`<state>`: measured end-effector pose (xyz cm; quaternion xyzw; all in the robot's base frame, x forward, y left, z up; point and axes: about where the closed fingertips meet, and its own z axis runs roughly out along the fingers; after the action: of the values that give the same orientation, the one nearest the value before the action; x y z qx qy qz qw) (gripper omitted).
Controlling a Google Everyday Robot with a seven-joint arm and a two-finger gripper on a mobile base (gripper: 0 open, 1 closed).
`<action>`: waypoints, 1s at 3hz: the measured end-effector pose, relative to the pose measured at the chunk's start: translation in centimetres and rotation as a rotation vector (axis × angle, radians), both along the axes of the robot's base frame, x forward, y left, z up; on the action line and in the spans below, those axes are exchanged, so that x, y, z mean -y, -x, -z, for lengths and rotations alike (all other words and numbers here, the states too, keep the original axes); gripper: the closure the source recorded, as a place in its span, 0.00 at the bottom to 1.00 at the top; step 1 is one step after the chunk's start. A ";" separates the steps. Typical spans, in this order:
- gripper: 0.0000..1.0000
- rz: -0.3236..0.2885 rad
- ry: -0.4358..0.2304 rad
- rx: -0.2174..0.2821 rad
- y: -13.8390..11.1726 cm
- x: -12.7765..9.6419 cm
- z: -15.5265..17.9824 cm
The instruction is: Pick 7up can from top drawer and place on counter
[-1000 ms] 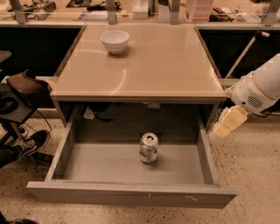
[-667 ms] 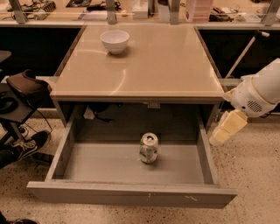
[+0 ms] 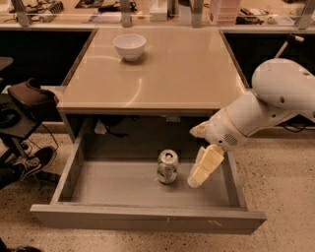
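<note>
- Since a second ago the end effector (image 3: pixel 203 168) has come in from outside the right wall of the top drawer (image 3: pixel 147 218). It now hangs tip-down inside the drawer's right part, just beside the 7up can (image 3: pixel 167 166) and not touching it.
- The end effector is fully open; it has hold of nothing.
- The 7up can stands upright on the drawer floor, near the middle, where it stood before. Its print is too dim to read.
- The white arm (image 3: pixel 275 98) reaches in from the right, its far end cut off by the picture's edge. It covers part of the drawer's right wall.
- The drawer is pulled out below the glossy beige worktop (image 3: pixel 162 74).
- A white bowl (image 3: pixel 129 46) sits on the worktop near its back left.
- Behind the worktop, a cluttered shelf (image 3: pixel 74 15) with metal posts is cut off at the top.
- Dark cables (image 3: pixel 115 129) lie in shadow in the cabinet opening behind the drawer.
- At left, a black chair (image 3: pixel 27 101) and a shoe (image 3: pixel 32 161) are partly out of frame.
</note>
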<state>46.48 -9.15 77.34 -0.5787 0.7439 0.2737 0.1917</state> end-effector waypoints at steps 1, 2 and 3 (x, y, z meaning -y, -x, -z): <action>0.00 0.000 0.000 0.000 0.0 0.0 0.0; 0.00 0.101 -0.014 0.011 0.0 0.9 1.3; 0.00 0.343 -0.071 -0.060 3.0 1.8 4.2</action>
<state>43.49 -10.91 73.16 -0.4278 0.8271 0.2800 0.2337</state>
